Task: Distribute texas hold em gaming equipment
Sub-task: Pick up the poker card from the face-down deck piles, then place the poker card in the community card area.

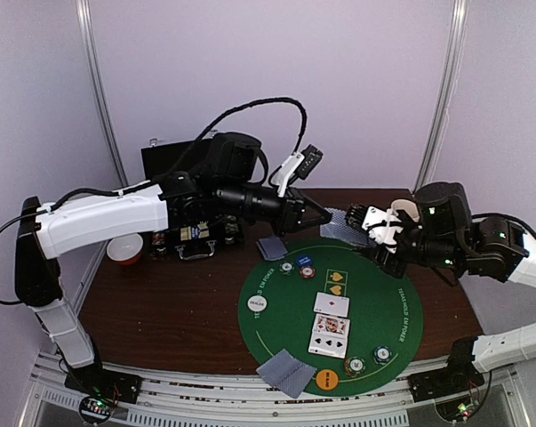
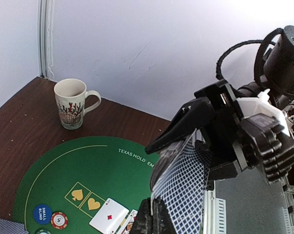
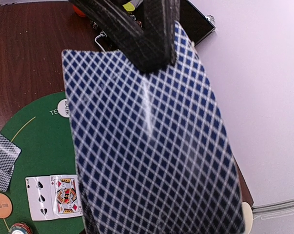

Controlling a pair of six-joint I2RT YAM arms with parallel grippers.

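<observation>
The held cards (image 1: 341, 225), a thin bunch backed with a dark-blue lattice on white, are kept in the air over the far edge of the green round mat (image 1: 281, 334), between the two claws. One side is clamped by the right gripper (image 1: 367, 222), and the opposite edge is pinched by the left gripper (image 1: 326, 213), whose fingers are pressed together on it. Whether one card or several are caught there cannot be told. In the left wrist view the cards are seen bowed. A printed mug (image 2: 72, 103) is shown on bare wood beyond the mat, along with gold spade and heart boxes printed on the felt. The right wrist view is almost filled by the lattice back. A three of spades and a court card can be made out below it. Only from above is the whole layout given. Three face-up cards (image 1: 331, 326) are laid in a row on the mat. A face-down pile (image 1: 272, 247) lies just off its far edge and a second face-down pile (image 1: 285, 372) overlaps its near edge. Chips (image 1: 308, 272) are set at the far side and further chips (image 1: 355, 365) at the near side. An orange disc (image 1: 326, 380) lies near the second pile and a white dealer disc (image 1: 252, 302) at the left rim. A black case (image 1: 170, 165) stands with its lid raised behind the left arm. The table (image 1: 161, 302) is dark brown wood, enclosed by pale walls (image 1: 250, 71).
</observation>
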